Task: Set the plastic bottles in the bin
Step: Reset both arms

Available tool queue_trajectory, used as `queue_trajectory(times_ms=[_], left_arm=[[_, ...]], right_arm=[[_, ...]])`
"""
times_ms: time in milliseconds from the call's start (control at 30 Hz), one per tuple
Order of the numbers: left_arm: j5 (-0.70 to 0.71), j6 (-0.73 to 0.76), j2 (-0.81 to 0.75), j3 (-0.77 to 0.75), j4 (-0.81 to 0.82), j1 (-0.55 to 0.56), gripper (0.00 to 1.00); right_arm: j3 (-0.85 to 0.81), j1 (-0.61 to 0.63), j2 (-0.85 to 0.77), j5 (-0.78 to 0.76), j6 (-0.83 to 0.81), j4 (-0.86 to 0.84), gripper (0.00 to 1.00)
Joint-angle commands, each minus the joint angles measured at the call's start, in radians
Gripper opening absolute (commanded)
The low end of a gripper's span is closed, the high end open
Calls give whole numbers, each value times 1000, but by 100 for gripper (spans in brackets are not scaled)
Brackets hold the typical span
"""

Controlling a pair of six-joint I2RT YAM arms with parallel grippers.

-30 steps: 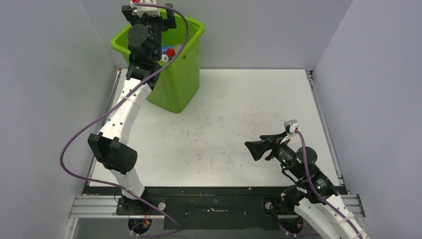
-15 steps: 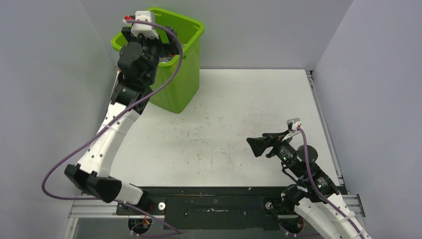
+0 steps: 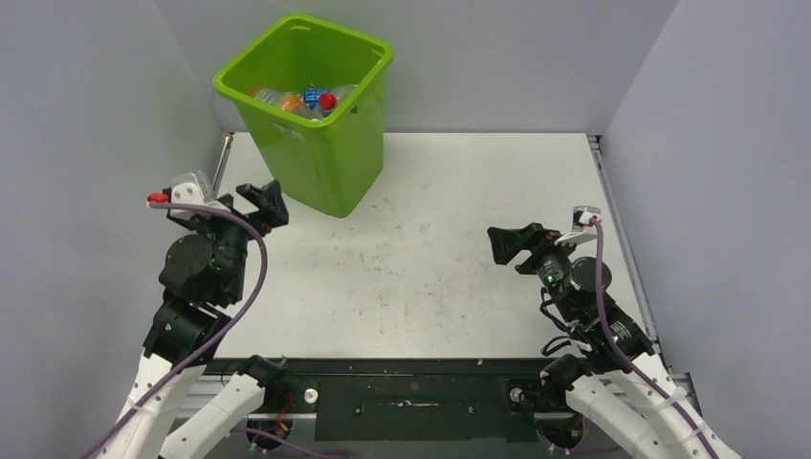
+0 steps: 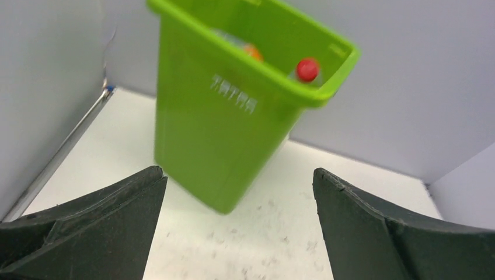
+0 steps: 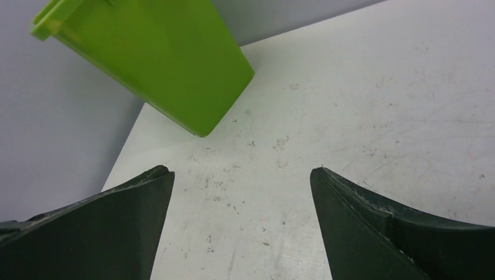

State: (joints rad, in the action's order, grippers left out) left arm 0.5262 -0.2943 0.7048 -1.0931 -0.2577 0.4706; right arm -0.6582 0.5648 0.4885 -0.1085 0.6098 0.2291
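The lime-green bin (image 3: 330, 167) stands at the table's far left. Several plastic bottles (image 3: 287, 99) lie inside it, one with a red cap (image 3: 327, 99). In the left wrist view the bin (image 4: 210, 134) fills the middle, with the red cap (image 4: 307, 69) and an orange bottle (image 4: 252, 51) showing over its rim. My left gripper (image 3: 251, 203) (image 4: 238, 172) hangs open and empty, short of the bin's near-left side. Over the right half of the table my right gripper (image 3: 512, 244) (image 5: 240, 170) is open and empty, pointing left toward the bin (image 5: 169, 64).
The white table (image 3: 430, 249) is scuffed, and no bottle shows on it. Grey walls close in the left, back and right sides. A metal rail (image 3: 617, 229) runs along the table's right edge, and a black base bar (image 3: 411, 392) runs along the near edge.
My left arm has drawn back from over the bin and down to the near left, jaws still open. The right gripper has shifted slightly right and farther from me.
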Motion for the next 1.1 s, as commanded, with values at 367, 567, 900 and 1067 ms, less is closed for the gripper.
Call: queue_trajectory(times_ms=[367,567,900,1067], left_arm=[[64,44,-135,604,141,-1,96],[156,45,5,765,414,-7,96],[62,184,332,873,915,-143,96],[11,210,475,883,1106,-190,96]], right_arm=[[-137,12,238,-164,165,-4,90],[-105,13,256,-187,197,-40,90],[-29,13,324,-344,136,-90,90],[-33,12,407,-336,106,-82,90]])
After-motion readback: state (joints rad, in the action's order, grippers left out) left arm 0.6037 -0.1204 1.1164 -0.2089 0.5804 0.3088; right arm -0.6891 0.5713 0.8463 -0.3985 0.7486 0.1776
